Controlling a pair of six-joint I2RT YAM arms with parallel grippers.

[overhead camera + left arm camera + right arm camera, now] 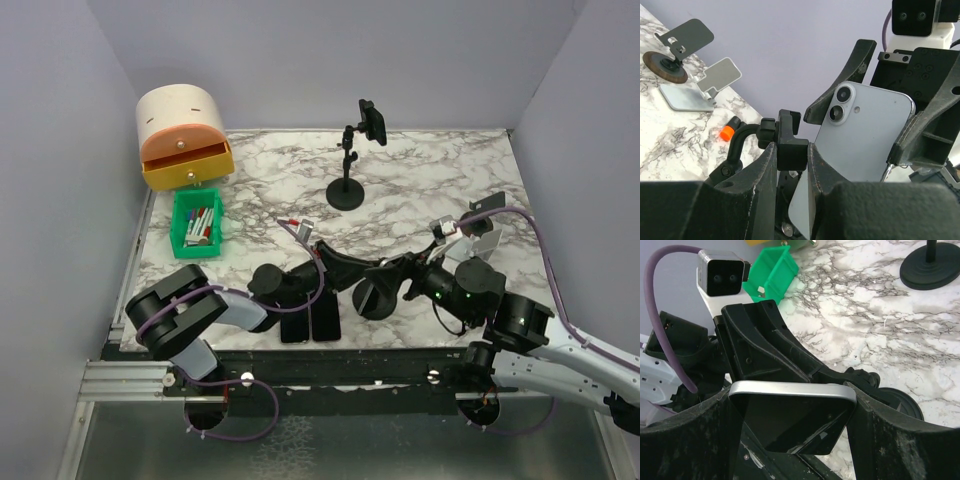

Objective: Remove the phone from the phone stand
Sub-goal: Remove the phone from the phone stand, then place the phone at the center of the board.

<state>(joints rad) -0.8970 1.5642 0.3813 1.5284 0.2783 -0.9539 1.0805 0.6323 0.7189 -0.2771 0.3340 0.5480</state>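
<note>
Top view: your left gripper (340, 265) and right gripper (392, 275) are bunched together high over the near tabletop (420, 170), and the phone's hidden in there.

Left wrist: your left gripper's pinched narrow on the phone stand (788, 131), with the pale blue phone (870, 135) right behind it.

Right wrist: your right gripper's spread wide, clamping the phone's two side edges.

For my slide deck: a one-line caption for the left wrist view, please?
Left pincer clamps the stand while the right pincer grips the blue phone by its edges.
</note>
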